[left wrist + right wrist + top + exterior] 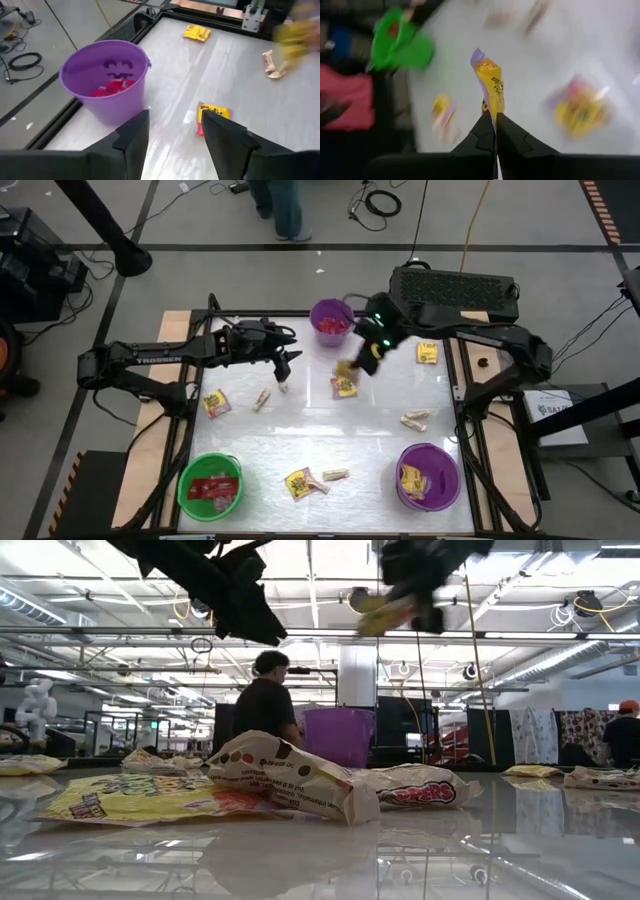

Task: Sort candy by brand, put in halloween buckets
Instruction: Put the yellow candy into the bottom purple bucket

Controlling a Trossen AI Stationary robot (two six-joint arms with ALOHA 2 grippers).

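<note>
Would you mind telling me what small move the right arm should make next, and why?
Probably carry it toward the near purple bucket. The right gripper is shut on a yellow packet, lifted off the table, and that bucket already holds a yellow packet, while the far one holds red.

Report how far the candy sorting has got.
Partly done. Red packets lie in the far purple bucket and the green bucket, yellow packets in the near purple bucket. In hand: the right gripper is shut on a yellow packet, lifted off the table. The left gripper is open and empty. Left: several yellow and tan pieces, such as the tan piece, scattered on the table.
</note>
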